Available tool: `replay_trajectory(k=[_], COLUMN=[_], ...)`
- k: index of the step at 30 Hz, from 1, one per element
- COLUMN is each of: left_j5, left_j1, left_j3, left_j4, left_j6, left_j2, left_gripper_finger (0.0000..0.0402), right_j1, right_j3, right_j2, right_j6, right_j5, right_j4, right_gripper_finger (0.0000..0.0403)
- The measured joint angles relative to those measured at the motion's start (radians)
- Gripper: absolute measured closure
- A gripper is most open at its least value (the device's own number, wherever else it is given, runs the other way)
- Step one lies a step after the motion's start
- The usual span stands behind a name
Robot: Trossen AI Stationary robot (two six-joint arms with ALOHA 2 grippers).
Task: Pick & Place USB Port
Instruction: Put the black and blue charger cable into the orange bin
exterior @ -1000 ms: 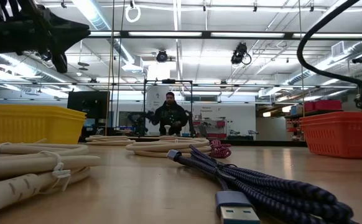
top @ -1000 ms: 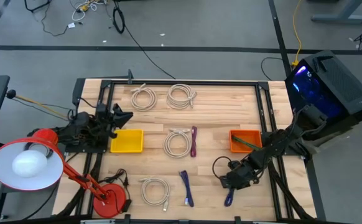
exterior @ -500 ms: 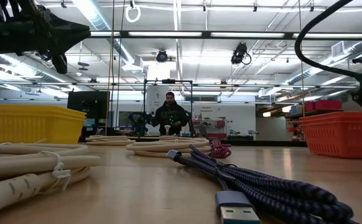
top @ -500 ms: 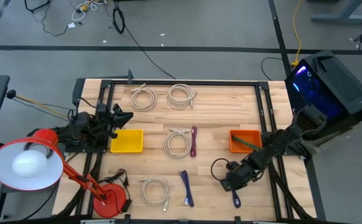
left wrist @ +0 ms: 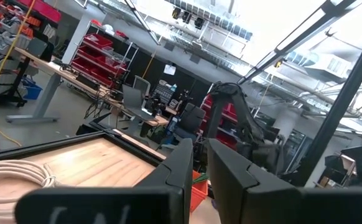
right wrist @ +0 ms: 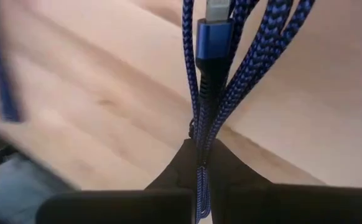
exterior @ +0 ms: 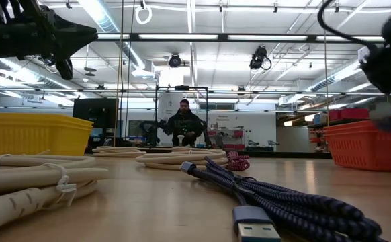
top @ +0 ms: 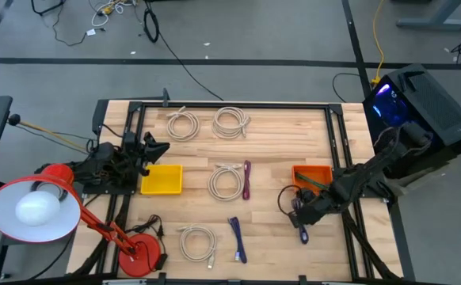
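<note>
Right claw [right wrist: 201,163]: pressed together, pinching the blue braided USB cable [right wrist: 209,74]; seen from above it sits [top: 300,215] just beside the orange bin [top: 313,176].
Blue braided USB cable: bundled strands hang from the right claw above the desk [top: 270,142], connector pointing away from the fingers.
Left claw [left wrist: 194,171]: fingers close together, holding nothing visible; it waits [top: 158,147] at the desk's left edge, near the yellow bin [top: 161,179].

Pinched in the matt black right end effector [right wrist: 201,163] hangs a blue cable [right wrist: 213,81] of rough braided cloth with a smooth, slightly glossy plug housing, above a pale, matt, grained wooden bench [right wrist: 106,81]
</note>
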Motion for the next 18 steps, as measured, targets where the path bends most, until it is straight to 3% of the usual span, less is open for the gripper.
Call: replay_trajectory(k=[18], left_j5=[-0.047], left_j1=[0.0], left_j3=[0.0], left_j4=[0.008], left_j6=[-0.001], left_j2=[0.0], left_gripper_finger=[0.0349], right_j1=[-0.086], right_j3=[0.003], right_j2=[-0.408], right_j6=[-0.045], right_j5=[0.182], right_j4=[-0.445], right_gripper_finger=[0.0399])
